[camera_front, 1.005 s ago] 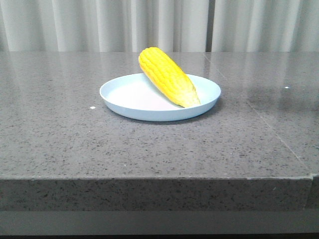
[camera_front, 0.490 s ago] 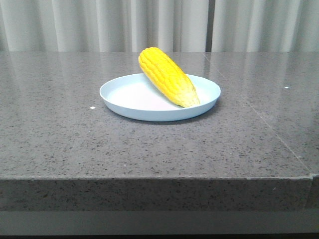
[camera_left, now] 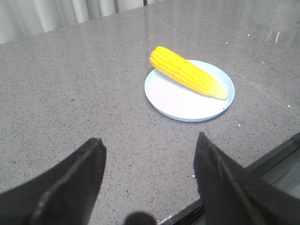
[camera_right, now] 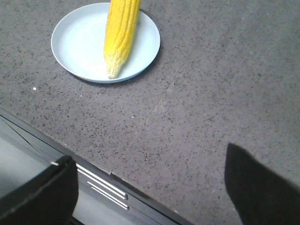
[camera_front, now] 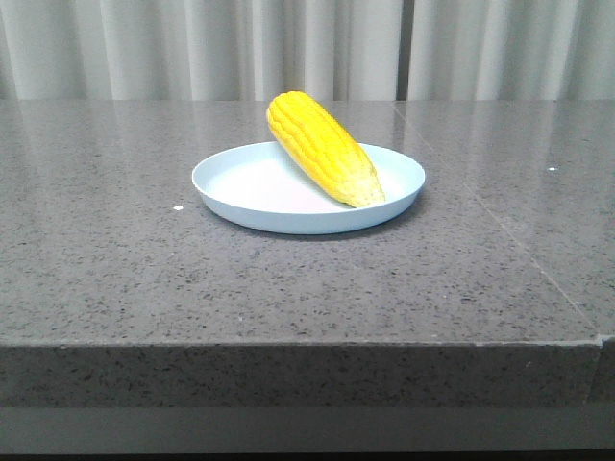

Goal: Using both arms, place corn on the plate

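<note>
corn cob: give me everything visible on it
The bright yellow husked corn cob has neat kernel rows and tapers to a paler tip. It lies diagonally on the round pale blue plate, tip near the front-right rim, thick end resting on and overhanging the back rim. Only the plate touches it; neither tool is near.

This looks like a test room or a lab, not a real kitchen. There is a big gray stone table with little dark and white specks and a thick front edge. Behind it hang long pale curtains that cover the whole back wall. The only food things are a plate and one corn lying on it. Dark robot fingers show near the table.
</note>
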Tool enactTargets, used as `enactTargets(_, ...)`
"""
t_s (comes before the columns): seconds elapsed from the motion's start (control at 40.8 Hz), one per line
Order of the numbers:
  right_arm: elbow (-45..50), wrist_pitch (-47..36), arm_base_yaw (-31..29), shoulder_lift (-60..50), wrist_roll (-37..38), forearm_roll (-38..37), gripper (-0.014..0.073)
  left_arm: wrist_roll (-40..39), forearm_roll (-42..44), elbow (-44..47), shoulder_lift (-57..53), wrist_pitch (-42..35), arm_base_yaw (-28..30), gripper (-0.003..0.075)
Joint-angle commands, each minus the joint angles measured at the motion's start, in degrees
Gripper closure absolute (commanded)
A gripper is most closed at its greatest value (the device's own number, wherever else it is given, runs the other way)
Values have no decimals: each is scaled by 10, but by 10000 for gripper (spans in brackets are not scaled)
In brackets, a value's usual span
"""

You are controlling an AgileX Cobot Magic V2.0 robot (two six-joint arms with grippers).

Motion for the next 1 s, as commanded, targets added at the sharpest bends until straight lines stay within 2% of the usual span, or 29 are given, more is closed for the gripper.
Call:
enactTargets(0.0, 2, -45, 0, -17, -5, -8, -62, -6, 2, -13, 4, -48, -4, 302)
enactTargets(0.172, 8, -41, 0, -23, -5, -19, -58, -6, 2, -13, 4, -48, -4, 304)
enactTargets(0.221, 8, -41, 0, -23, -5, -21, -25, -6, 2, -13, 4, -47, -4, 325)
enactTargets(0.343, 8, -41, 0, -23, -5, -21, 177, -6, 2, -13, 4, -47, -4, 451)
enactTargets(0.441, 8, -41, 0, -23, -5, -20, 412, -6, 2, -13, 4, -47, -4, 570)
enactTargets(0.539, 8, -41, 0, -23, -5, -20, 608, -6, 2, -13, 4, -47, -4, 680)
enactTargets(0.588, 8, -41, 0, -23, -5, -20, 667, -6, 2, -13, 4, -47, -4, 723)
enactTargets(0.613, 8, -41, 0, -23, -5, -20, 659, -6, 2, -13, 4, -47, -4, 741)
enactTargets(0.98, 8, -41, 0, -23, -4, -18, 662, -6, 2, -13, 4, -47, -4, 741)
